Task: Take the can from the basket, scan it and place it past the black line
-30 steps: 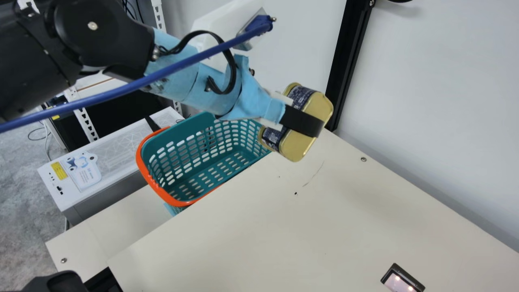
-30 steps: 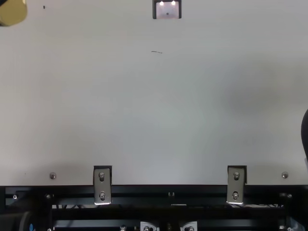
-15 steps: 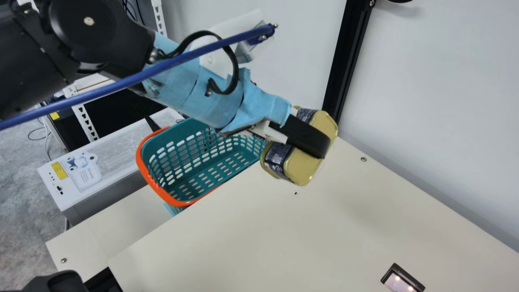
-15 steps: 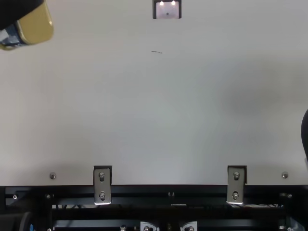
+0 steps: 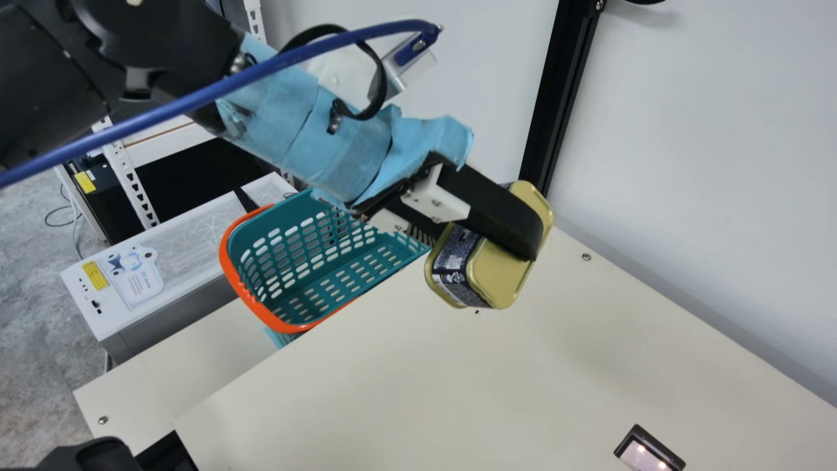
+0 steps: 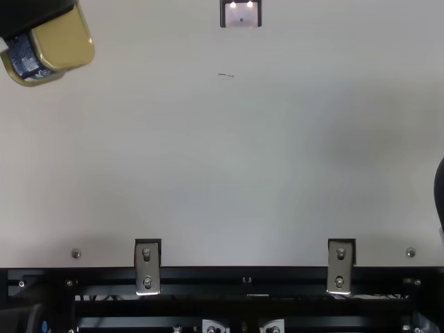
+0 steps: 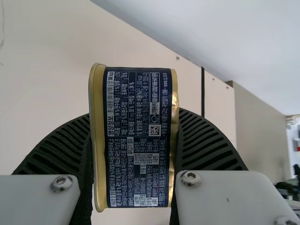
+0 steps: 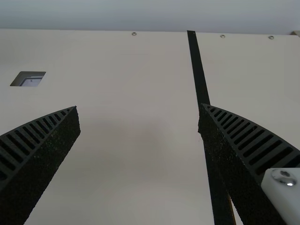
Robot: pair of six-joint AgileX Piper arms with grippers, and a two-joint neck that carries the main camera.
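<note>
Can (image 5: pixel 503 278) out of basket (image 5: pixel 230 263), gripped by left tool (image 7: pixel 135 112); right tool (image 8: pixel 138 105) spread, empty. Scanner (image 5: pixel 644 456) pass, placing past black line (image 8: pixel 199 77) apparently left.

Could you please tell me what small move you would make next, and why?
I would probably carry the can toward the lit window, likely the scanner. The left gripper has the can clamped between its fingers, already outside the basket, while the window lies apart from it, toward the main view's lower right.
</note>
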